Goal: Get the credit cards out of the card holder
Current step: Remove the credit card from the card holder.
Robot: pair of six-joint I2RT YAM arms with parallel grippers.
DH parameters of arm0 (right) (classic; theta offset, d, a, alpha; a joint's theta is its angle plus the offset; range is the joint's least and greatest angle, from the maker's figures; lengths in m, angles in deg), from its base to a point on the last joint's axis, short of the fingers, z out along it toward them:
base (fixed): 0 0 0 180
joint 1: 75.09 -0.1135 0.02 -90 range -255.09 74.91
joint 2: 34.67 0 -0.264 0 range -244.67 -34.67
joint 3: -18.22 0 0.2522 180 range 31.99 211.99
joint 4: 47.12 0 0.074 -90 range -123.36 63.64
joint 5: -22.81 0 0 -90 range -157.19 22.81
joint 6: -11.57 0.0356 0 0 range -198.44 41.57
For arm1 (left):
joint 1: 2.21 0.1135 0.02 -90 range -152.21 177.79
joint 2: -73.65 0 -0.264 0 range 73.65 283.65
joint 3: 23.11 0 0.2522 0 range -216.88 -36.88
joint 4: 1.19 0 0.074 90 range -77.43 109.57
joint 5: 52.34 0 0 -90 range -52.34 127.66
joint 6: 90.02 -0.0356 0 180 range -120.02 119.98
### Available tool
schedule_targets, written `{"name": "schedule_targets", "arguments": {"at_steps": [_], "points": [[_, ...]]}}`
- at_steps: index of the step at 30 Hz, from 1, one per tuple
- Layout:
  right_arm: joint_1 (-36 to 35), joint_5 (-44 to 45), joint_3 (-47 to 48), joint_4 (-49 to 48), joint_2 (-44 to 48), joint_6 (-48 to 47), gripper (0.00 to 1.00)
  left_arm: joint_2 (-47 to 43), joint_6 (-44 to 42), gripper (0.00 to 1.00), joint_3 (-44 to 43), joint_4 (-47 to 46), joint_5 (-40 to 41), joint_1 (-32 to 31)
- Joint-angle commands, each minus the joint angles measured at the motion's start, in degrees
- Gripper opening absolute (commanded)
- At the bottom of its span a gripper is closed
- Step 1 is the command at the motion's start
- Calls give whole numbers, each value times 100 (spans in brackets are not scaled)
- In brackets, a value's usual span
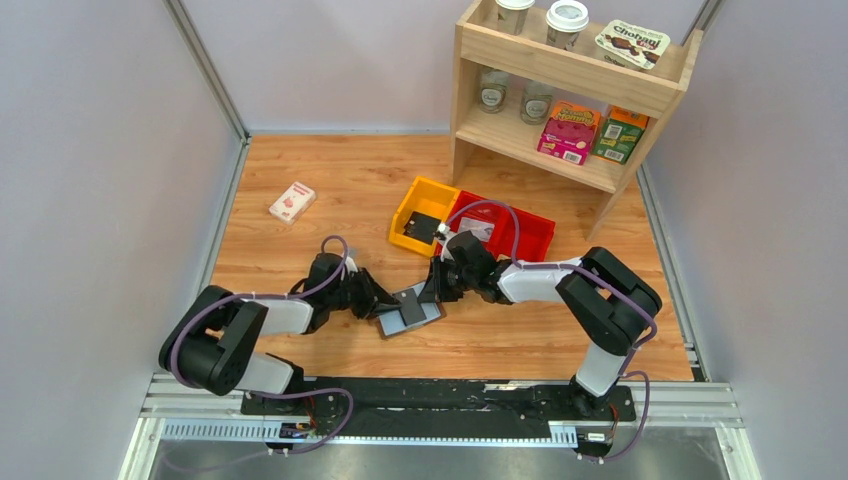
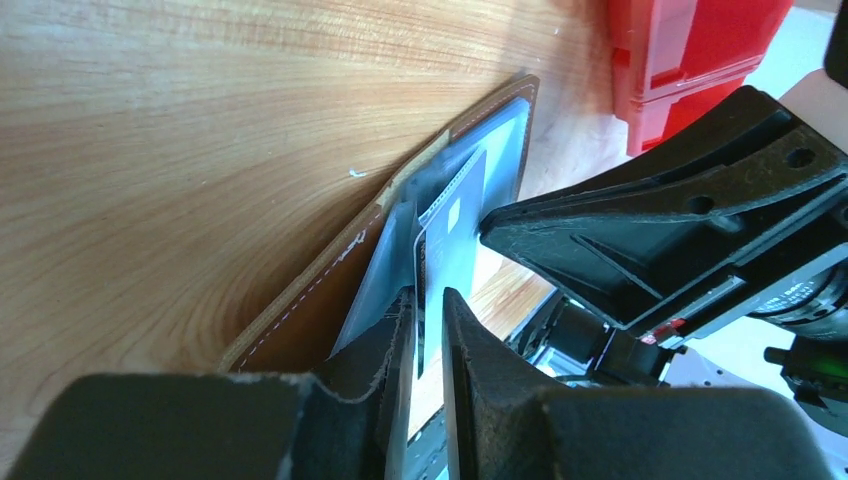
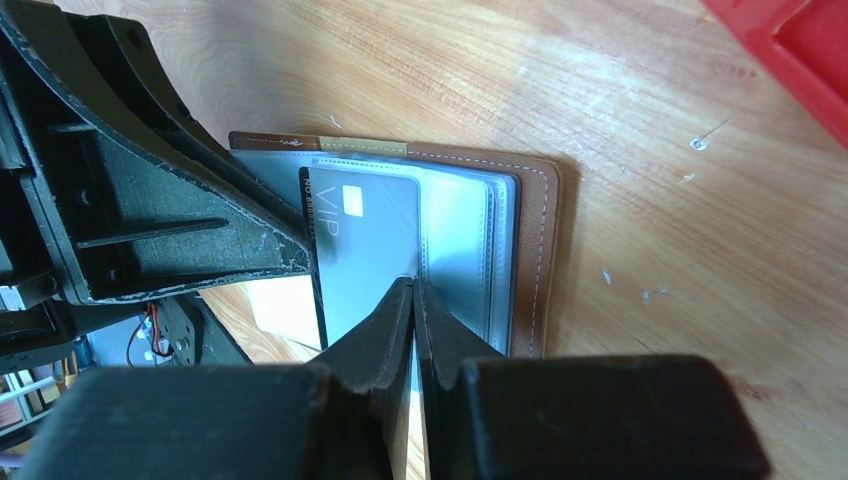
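Progress early: right gripper is shut; left gripper, fingers part open, straddles the grey VIP card (image 3: 360, 240) (not yet free); card holder (image 3: 537, 250) lies beneath the fingers.

Yellow bin (image 1: 413, 206) and red bin (image 1: 528, 230) sit just beyond the right gripper (image 1: 432, 296). White-and-red box (image 1: 291, 202) lies well beyond the left gripper (image 1: 386, 306).

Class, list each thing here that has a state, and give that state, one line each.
card holder: open, on the table
grey card: not yet clear of the holder
left gripper: part open around the grey card
right gripper: shut on the card holder's sleeve edge
shelf cups: lidded
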Motion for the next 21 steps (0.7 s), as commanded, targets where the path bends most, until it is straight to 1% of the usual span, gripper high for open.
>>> {"name": "schedule_targets", "arguments": {"at_steps": [1,5,10,14,18,21], "points": [[57,340,-124,557,-155,-138,10,-289,272,22,140,-762,-66,16],[57,340,-116,548,-164,-138,10,-553,316,19,184,-938,-22,16],[57,323,-89,522,-225,-103,9,-572,396,18,140,-1140,-48,16],[57,305,-80,504,-260,-77,9,-282,387,18,78,-1149,-127,24],[57,296,-72,504,-261,-77,9,148,501,20,87,-1447,-215,-2],[57,296,-89,495,-269,-59,9,298,536,21,8,-1588,-242,-46]]}}
